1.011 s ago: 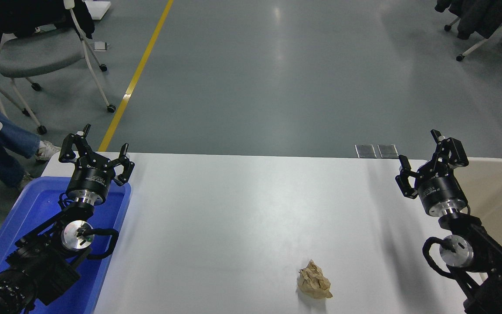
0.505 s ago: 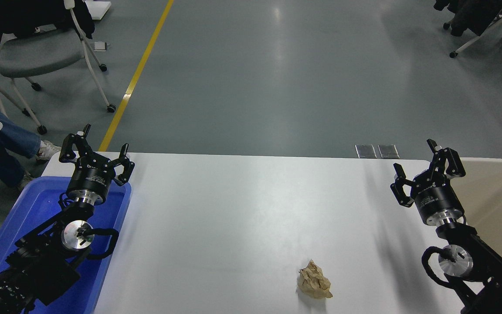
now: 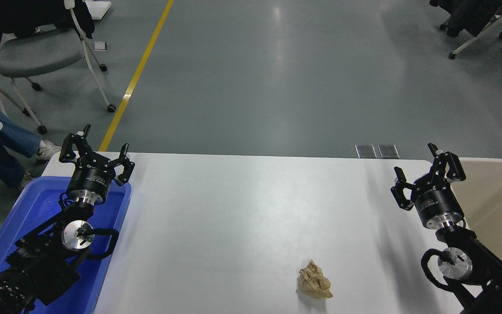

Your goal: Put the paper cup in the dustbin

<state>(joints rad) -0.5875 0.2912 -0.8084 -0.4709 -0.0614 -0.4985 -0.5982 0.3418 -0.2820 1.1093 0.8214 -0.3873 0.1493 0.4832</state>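
Note:
No paper cup shows in the head view; it is hidden or out of view. The beige dustbin [image 3: 501, 196] stands at the table's right edge, its smooth inner wall showing. My right gripper [image 3: 421, 168] is open and empty, held above the table just left of the dustbin's rim. My left gripper [image 3: 95, 146] is open and empty, parked at the lower left above the blue tray.
A crumpled brown paper ball [image 3: 314, 280] lies on the white table [image 3: 242, 209] near the front. A bright blue tray [image 3: 37, 205] sits at the left edge. A seated person's legs [image 3: 2, 135] and chairs [image 3: 37, 50] stand on the floor beyond.
My right gripper has moved a little down and toward me, staying open and empty beside the dustbin. The left arm has not moved.

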